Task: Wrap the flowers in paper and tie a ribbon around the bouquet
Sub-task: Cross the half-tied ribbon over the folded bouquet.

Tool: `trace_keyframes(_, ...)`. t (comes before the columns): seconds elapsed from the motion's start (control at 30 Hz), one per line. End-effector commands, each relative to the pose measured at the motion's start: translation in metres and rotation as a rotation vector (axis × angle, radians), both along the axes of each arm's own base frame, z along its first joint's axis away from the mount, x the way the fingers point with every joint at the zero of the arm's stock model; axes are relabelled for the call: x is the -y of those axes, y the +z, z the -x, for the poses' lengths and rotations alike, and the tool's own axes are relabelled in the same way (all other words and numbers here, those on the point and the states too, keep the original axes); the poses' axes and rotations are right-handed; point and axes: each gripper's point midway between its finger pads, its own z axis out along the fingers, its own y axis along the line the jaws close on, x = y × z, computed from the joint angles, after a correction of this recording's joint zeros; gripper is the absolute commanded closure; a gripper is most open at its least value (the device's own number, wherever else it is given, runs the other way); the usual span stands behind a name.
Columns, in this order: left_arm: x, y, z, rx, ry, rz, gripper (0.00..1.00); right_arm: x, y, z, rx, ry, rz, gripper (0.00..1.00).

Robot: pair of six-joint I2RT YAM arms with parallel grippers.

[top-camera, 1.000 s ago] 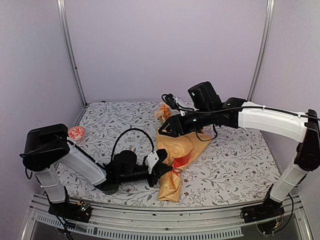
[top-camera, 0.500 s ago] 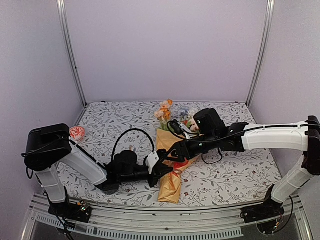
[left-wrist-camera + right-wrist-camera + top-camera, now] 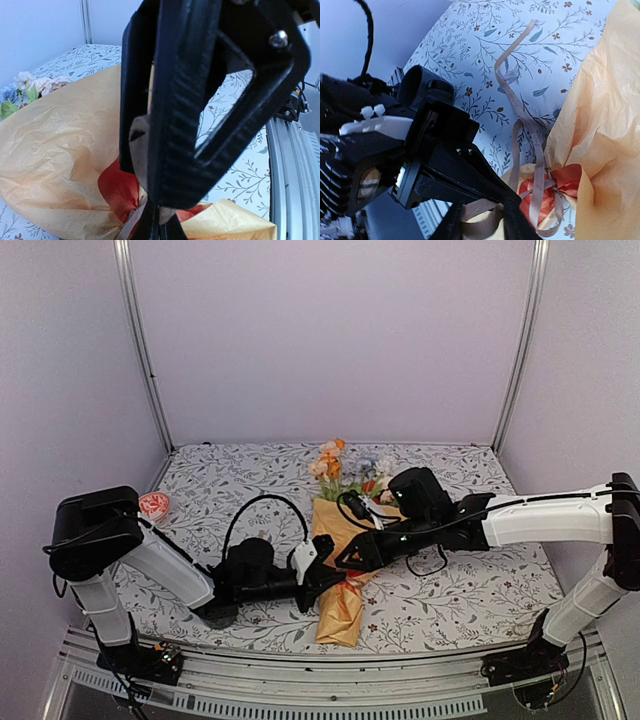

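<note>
Table (image 3: 480, 590), covered in leaf-print cloth, carries everything. Both arms reach in over it and meet at mid-table, the left arm (image 3: 170, 575) low along the near side, the right arm (image 3: 540, 515) stretched across from the right.

Bouquet (image 3: 343, 612) lies between them, its narrow end toward the near edge and its heads toward the far wall. The paper (image 3: 60, 150) is closed round the stems as a mustard-yellow cone. Its orange-red side (image 3: 555, 185) shows only where the cone is gathered at the waist. The flowers (image 3: 335, 462) stick out of the wide end, peach, orange and pale heads visible.

Left gripper (image 3: 327, 576) sits at the waist, jaws together, with a tan strip between them that I take to be the ribbon (image 3: 512, 95). Right gripper (image 3: 343, 558) is just beside it. Its fingers (image 3: 520, 227) flank a piece of the strand. I cannot tell whether they are clamped on it.

The ribbon loops loosely at the gathered waist. One tail trails away across the cloth.

Status, by judgement: wrapping looks done. Tying is under way but not finished, as no knot or bow is visible. Left to do: cinch the strand round the waist and knot it.
</note>
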Motion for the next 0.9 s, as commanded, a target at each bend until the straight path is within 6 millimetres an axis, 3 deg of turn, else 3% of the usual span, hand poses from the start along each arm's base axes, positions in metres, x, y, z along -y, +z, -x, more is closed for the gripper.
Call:
trace_keyframes(0.0, 0.002, 0.002, -0.007, -0.003, 0.006, 0.012, 1.00, -0.002, 0.004, 0.003, 0.005, 0.001, -0.018, 0.88)
trace_keyframes(0.07, 0.002, 0.001, -0.006, -0.008, 0.005, 0.006, 1.00, -0.002, 0.007, 0.001, 0.014, -0.008, -0.022, 1.00)
trace_keyframes(0.17, 0.004, -0.002, -0.009, -0.022, 0.011, -0.032, 0.99, 0.003, 0.007, -0.007, 0.037, -0.056, -0.001, 1.00)
trace_keyframes(0.23, 0.005, -0.004, -0.015, -0.033, 0.042, -0.085, 0.82, 0.006, 0.004, -0.011, 0.038, -0.083, 0.019, 1.00)
trace_keyframes(0.3, 0.000, -0.003, -0.021, -0.044, 0.077, -0.136, 0.72, 0.007, 0.001, -0.012, 0.036, -0.095, 0.033, 1.00)
trace_keyframes(0.43, -0.012, 0.014, -0.015, -0.035, 0.073, -0.153, 0.32, 0.009, -0.006, -0.016, 0.029, -0.116, 0.056, 1.00)
trace_keyframes(0.57, -0.020, 0.023, -0.008, -0.068, 0.043, -0.185, 0.22, 0.011, -0.007, -0.020, 0.023, -0.128, 0.060, 1.00)
trace_keyframes(0.63, -0.030, 0.026, -0.017, -0.107, 0.091, -0.195, 0.22, 0.012, -0.007, -0.021, 0.024, -0.126, 0.059, 1.00)
trace_keyframes(0.73, -0.060, 0.025, -0.054, -0.194, 0.294, -0.220, 0.23, 0.011, -0.006, -0.021, 0.026, -0.123, 0.060, 1.00)
trace_keyframes(0.8, -0.101, 0.016, -0.100, -0.278, 0.566, -0.300, 0.25, 0.011, -0.005, -0.021, 0.027, -0.121, 0.059, 1.00)
trace_keyframes(0.87, -0.148, -0.004, -0.125, -0.355, 0.808, -0.440, 0.26, 0.011, -0.006, -0.020, 0.024, -0.115, 0.060, 1.00)
